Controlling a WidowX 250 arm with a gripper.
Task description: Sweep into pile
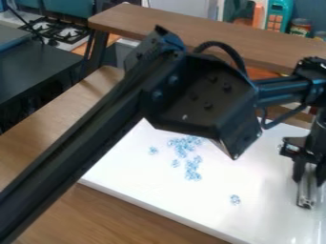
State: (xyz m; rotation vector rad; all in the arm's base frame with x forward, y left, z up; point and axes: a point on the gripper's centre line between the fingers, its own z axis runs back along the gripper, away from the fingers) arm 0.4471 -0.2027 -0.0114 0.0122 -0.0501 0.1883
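Note:
At the right edge, my gripper [309, 172] hangs over the white board [191, 212], pointing down and shut on a narrow silvery tool [307, 191]. The tool's lower end is near the board; whether it touches cannot be told. Small clear-blue pieces [193, 169] lie left of the gripper in a loose, uneven cluster near the board's middle. Two stray pieces sit by the cluster's left side, one of them a small piece [153, 150]. Another single piece [235, 199] lies apart, between the cluster and the tool. The arm hides part of the board's far side.
The board rests on a wooden table [115, 217]. A raised wooden shelf [166, 21] runs behind it, with a teal toy and cans beyond. A black surface [32, 64] and a stove [58, 29] stand at upper left.

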